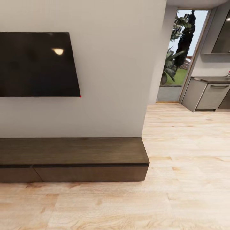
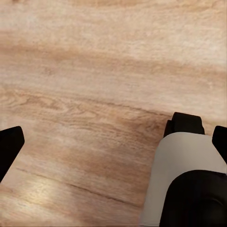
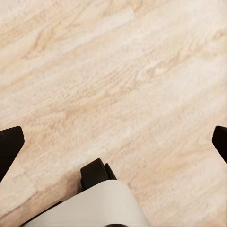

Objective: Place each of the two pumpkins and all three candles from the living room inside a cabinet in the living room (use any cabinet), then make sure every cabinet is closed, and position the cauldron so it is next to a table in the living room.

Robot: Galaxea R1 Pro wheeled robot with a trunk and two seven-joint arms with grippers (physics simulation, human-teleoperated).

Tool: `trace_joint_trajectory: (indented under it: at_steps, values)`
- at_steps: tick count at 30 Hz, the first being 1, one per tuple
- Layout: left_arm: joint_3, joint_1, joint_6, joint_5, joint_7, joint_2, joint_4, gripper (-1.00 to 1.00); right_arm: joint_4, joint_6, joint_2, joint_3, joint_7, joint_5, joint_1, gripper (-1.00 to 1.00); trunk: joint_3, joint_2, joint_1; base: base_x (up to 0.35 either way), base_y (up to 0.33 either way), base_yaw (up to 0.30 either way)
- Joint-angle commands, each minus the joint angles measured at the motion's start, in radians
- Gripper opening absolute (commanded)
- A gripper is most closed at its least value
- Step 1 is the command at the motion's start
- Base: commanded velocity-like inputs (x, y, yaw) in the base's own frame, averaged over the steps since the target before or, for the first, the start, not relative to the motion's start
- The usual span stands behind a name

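Left gripper [image 2: 113,142] spread wide, nothing between fingertips, over wood floor [image 2: 94,71]. Right gripper [image 3: 113,142] likewise spread, empty. Cabinet [image 1: 73,159] low against left wall, fronts closed, under TV [image 1: 36,64]. Kitchen unit [image 1: 209,95] far right.

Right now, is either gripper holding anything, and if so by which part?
Nothing is held. The left gripper and the right gripper are both open, fingertips spread wide, with just bare wooden floor between them.
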Motion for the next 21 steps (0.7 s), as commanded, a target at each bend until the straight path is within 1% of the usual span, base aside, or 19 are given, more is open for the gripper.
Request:
trace_joint_trajectory:
  at_steps: [1,3,11,15,21]
  values:
    - [-0.009,0.004,-0.001,0.008,0.004,0.0,-0.002,1.0,-0.001,-0.001,0.0,0.008,-0.004,-0.009,0.0,1.0,0.002,0.007,-0.004,0.0,0.0,0.0]
    - [-0.009,0.011,-0.002,0.007,0.004,-0.003,-0.003,1.0,-0.001,-0.001,0.0,0.008,-0.004,-0.009,0.0,1.0,0.009,0.021,-0.012,0.0,0.0,0.0]
    - [-0.009,0.015,-0.002,0.007,0.004,-0.009,-0.003,1.0,-0.002,-0.002,-0.001,0.007,-0.004,-0.008,0.0,1.0,0.009,0.021,-0.012,0.0,0.0,0.0]
    - [-0.008,0.016,-0.001,0.015,0.005,-0.009,-0.003,1.0,-0.002,-0.002,0.001,0.007,-0.004,-0.008,0.0,1.0,0.009,0.021,-0.012,0.0,0.0,0.0]
    - [-0.007,0.017,-0.002,0.016,0.006,-0.011,-0.003,1.0,-0.003,-0.002,0.001,0.007,-0.004,-0.008,0.0,1.0,0.009,0.021,-0.012,0.0,0.0,0.0]
